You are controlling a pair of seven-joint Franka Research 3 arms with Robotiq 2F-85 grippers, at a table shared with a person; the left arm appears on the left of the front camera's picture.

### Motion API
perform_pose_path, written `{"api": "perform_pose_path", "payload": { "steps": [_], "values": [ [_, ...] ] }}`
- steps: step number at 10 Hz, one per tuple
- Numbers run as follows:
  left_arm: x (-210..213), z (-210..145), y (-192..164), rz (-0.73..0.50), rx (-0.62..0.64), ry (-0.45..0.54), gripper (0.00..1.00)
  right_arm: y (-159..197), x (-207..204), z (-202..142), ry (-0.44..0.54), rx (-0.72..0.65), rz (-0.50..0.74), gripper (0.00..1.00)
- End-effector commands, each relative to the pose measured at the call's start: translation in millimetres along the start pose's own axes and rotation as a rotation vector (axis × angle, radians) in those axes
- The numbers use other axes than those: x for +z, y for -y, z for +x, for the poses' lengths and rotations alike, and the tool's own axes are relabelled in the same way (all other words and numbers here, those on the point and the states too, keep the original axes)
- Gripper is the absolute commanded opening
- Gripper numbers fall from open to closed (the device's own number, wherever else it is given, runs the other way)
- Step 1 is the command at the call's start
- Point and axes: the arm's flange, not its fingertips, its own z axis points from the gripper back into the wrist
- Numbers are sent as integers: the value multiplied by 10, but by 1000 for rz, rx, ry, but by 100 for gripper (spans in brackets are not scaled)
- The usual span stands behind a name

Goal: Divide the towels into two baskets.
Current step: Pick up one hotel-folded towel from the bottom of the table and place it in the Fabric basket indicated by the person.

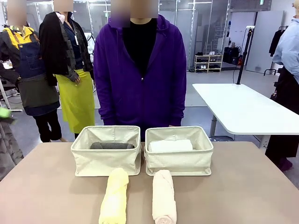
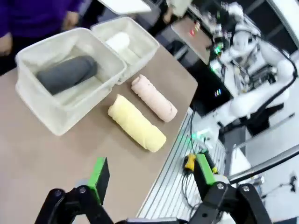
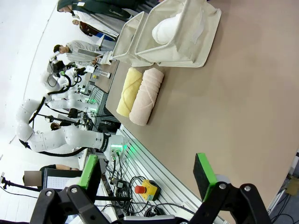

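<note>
Nearest, yellow towel (image 1: 114, 198) and peach towel (image 1: 164, 198) lie at 6 o'clock of left basket (image 1: 105, 163) (holding grey towel (image 1: 112, 146)) and right basket (image 1: 180, 164) (white towel (image 1: 170, 145)); left gripper (image 2: 152, 173) and right gripper (image 3: 146, 170) gape empty; an end pinch could unroll either.

Bright even light, soft shadows, wrist cams w/ edge warp.
</note>
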Motion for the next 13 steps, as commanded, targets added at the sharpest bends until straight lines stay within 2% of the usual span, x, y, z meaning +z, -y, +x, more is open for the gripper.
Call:
{"api": "perform_pose_path", "payload": {
  "steps": [1,3,5,6,13],
  "values": [
    [409,-441,-166,2,85,155,92,-42,11,-24,-11,9,-5,100],
    [752,-1101,-255,4,155,257,92,-42,11,-24,-11,9,-5,100],
    [847,-1465,-294,-34,128,300,92,-42,11,-24,-11,9,-5,100],
    [862,-1587,-354,-18,164,313,92,-42,11,-24,-11,9,-5,100],
    [859,-1568,-311,4,174,299,92,-42,11,-24,-11,9,-5,100]
  ]
}}
